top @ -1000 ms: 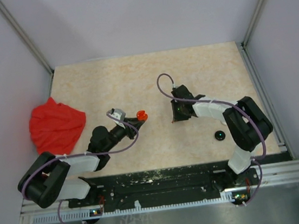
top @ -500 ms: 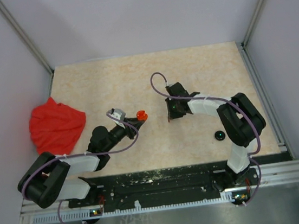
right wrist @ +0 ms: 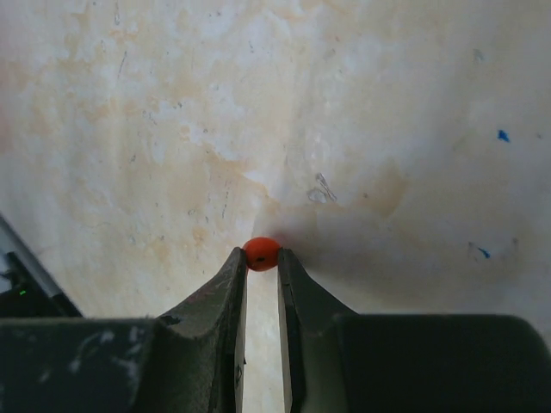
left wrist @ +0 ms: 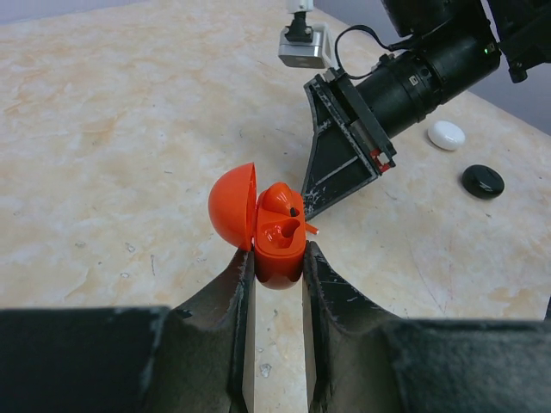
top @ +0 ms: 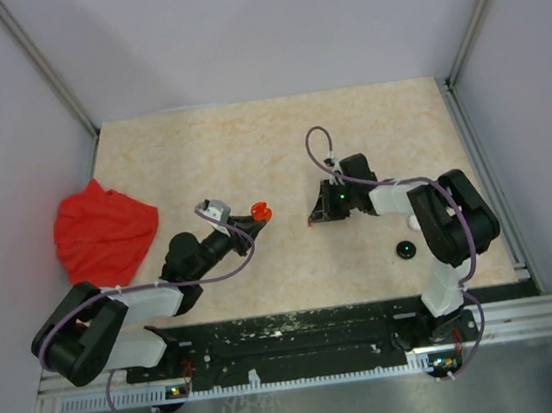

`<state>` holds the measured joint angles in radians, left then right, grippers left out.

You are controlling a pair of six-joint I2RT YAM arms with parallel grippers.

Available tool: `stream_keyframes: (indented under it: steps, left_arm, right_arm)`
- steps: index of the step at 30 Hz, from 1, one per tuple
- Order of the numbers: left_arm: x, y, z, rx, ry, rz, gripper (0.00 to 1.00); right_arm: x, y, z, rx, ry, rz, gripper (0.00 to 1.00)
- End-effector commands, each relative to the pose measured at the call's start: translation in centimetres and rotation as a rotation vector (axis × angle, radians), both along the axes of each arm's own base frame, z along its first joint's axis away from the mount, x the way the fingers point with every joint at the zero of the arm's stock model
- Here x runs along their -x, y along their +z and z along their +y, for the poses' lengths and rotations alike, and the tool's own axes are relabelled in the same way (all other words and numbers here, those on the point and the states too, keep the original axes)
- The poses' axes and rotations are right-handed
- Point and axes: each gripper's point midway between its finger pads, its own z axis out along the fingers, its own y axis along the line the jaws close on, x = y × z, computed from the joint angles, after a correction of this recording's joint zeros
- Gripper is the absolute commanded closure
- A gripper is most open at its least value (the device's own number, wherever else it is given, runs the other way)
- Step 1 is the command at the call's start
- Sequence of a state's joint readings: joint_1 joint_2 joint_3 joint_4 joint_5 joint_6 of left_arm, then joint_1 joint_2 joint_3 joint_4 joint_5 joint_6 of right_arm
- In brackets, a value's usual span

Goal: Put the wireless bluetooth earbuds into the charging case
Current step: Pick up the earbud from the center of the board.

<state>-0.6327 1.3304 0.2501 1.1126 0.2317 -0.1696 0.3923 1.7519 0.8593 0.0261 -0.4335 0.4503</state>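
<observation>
My left gripper (left wrist: 277, 258) is shut on the orange charging case (left wrist: 281, 245), whose round lid (left wrist: 232, 206) hangs open to the left. One orange earbud (left wrist: 281, 199) sits in the case's far slot and the near slot is empty. My right gripper (right wrist: 261, 260) is shut on a second small orange earbud (right wrist: 261, 252), pinched at the very fingertips just above the table. In the top view the right gripper (top: 312, 219) points left toward the case (top: 261, 211), a short gap apart. In the left wrist view the right fingertips (left wrist: 320, 200) hover just right of the case.
A crumpled red cloth (top: 105, 232) lies at the table's left edge. A black disc (top: 405, 249) and a white disc (left wrist: 446, 135) lie on the table near the right arm. Grey walls close in the table on three sides.
The right gripper has shut tighter on the orange earbud, and its wrist has shifted and turned slightly, swinging its cable. The left arm and the case have not moved.
</observation>
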Motion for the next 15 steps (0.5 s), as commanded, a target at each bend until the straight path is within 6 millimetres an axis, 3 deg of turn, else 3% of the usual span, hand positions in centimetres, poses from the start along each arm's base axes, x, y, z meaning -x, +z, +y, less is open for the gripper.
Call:
stream_keyframes:
  steps: [1,5,8,15]
  left_arm:
    - [-0.3,1.3,0.0,0.033,0.009,-0.017,0.99]
    - [-0.3,1.3,0.0,0.037,0.007,-0.017,0.99]
    - [-0.3,1.4,0.0,0.038,0.01,-0.017,0.99]
    - [-0.3,1.3,-0.1,0.04,0.008,-0.013,0.99]
  right_arm:
    - [0.1,1.5,-0.4,-0.222,-0.012,0.016,0.88]
    - [0.4,0.1,-3.0,-0.309,-0.128,0.097,0.8]
    - [0.8,-1.6,-5.4,-0.309,-0.23,0.168,0.8]
    - [1.6,-3.5,-7.8,-0.195,-0.312,0.215,0.8]
